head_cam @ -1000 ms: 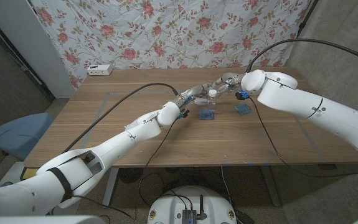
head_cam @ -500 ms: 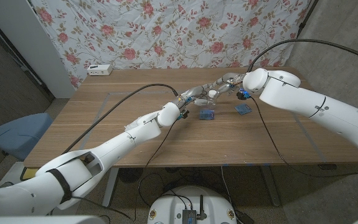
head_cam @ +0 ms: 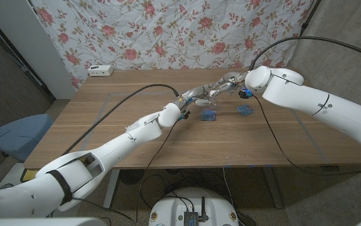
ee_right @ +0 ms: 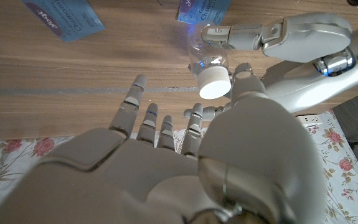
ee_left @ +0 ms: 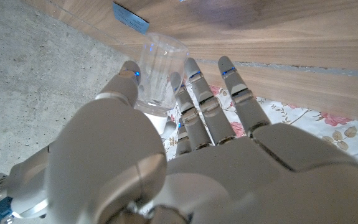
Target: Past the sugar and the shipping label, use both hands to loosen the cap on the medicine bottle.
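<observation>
A clear medicine bottle (head_cam: 210, 95) with a white cap (ee_right: 212, 86) is held above the table's far middle. My left hand (head_cam: 198, 95) grips its body (ee_left: 159, 73) between thumb and fingers. In the right wrist view those left fingers (ee_right: 261, 35) wrap the bottle. My right hand (head_cam: 228, 84) hovers just right of the cap with its fingers (ee_right: 142, 111) spread and its thumb (ee_right: 246, 79) beside the cap, not clasping it. Two blue packets (head_cam: 209, 115) (head_cam: 245, 109) lie on the wood in front of the bottle.
A white box (head_cam: 100, 70) sits at the table's far left edge. Black cables (head_cam: 136, 93) trail from both wrists across the wooden table (head_cam: 105, 125). A floral cloth (head_cam: 167, 31) hangs behind. A blue chair (head_cam: 18, 135) stands left of the table.
My right hand has opened slightly wider, staying about where it was. The left hand and the bottle have stayed put.
</observation>
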`<action>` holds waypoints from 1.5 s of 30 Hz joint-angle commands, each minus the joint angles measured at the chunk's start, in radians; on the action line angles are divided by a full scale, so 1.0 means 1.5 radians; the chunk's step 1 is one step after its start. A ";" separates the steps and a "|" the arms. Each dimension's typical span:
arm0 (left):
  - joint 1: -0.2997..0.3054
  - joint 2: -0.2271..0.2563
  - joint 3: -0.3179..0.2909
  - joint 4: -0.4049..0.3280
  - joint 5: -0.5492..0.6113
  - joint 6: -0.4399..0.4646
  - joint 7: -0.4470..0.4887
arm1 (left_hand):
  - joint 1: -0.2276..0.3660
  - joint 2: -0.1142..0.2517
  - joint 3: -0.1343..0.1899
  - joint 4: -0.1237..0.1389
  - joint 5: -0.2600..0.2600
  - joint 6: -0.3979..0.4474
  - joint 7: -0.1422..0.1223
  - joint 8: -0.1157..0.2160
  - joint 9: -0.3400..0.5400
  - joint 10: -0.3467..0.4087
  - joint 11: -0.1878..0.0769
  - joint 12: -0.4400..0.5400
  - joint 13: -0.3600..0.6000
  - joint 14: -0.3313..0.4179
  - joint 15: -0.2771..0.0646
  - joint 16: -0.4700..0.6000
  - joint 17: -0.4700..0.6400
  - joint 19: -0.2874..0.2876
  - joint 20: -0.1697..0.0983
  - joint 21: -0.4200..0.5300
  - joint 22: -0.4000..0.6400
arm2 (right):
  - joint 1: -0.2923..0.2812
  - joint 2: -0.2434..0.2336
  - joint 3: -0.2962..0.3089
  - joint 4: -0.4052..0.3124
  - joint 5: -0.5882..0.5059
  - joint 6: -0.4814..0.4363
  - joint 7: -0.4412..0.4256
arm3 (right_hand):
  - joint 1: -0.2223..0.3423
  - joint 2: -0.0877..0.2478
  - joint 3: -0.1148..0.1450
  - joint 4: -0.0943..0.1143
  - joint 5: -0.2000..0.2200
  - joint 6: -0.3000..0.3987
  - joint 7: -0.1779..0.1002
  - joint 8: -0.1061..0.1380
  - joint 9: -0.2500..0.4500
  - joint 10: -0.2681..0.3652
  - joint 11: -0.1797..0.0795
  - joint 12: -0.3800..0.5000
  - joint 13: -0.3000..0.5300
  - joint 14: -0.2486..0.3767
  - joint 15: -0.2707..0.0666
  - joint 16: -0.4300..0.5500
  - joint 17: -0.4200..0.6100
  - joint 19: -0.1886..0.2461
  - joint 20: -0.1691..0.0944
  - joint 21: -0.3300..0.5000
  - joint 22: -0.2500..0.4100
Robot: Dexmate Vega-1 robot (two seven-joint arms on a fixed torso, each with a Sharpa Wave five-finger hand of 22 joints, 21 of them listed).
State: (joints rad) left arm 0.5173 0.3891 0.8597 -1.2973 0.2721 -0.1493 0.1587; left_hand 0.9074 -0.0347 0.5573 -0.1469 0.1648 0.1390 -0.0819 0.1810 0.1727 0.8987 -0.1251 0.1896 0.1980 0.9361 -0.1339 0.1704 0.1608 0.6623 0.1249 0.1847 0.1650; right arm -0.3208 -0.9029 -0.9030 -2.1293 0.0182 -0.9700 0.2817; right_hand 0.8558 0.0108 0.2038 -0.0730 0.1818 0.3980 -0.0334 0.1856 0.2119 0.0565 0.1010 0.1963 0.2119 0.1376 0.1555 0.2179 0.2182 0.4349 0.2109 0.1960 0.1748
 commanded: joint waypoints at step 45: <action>-0.046 -0.024 0.005 0.103 0.000 -0.087 0.013 | 0.009 0.007 0.006 -0.003 0.006 0.006 -0.005 0.004 0.001 0.018 -0.009 0.006 0.001 0.004 -0.028 0.005 0.001 -0.003 -0.002 0.001 0.001 | 0.005 0.055 -0.062 0.039 -0.315 0.030 0.110 | -0.103 -0.028 -0.033 0.009 0.005 0.084 -0.012 0.048 0.016 -0.020 0.037 0.006 0.007 -0.050 0.041 -0.017 -0.011 -0.069 0.003 -0.009 -0.002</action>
State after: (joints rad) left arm 0.4665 0.3657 0.8621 -1.1870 0.2759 -0.2530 0.1771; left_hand 0.9091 -0.0363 0.5608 -0.1516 0.1656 0.1447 -0.0875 0.1810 0.1727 0.9009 -0.1229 0.1929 0.1980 0.9361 -0.1339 0.1743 0.1609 0.6624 0.1249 0.1847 0.1650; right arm -0.3127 -0.8448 -0.9887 -2.0826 -0.3992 -0.9005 0.4240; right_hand 0.6883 -0.0276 0.1478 -0.0499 0.1846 0.5067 -0.0457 0.2479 0.2305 0.0246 0.1537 0.1995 0.2185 0.0654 0.2197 0.1954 0.1998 0.3304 0.2149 0.1805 0.1720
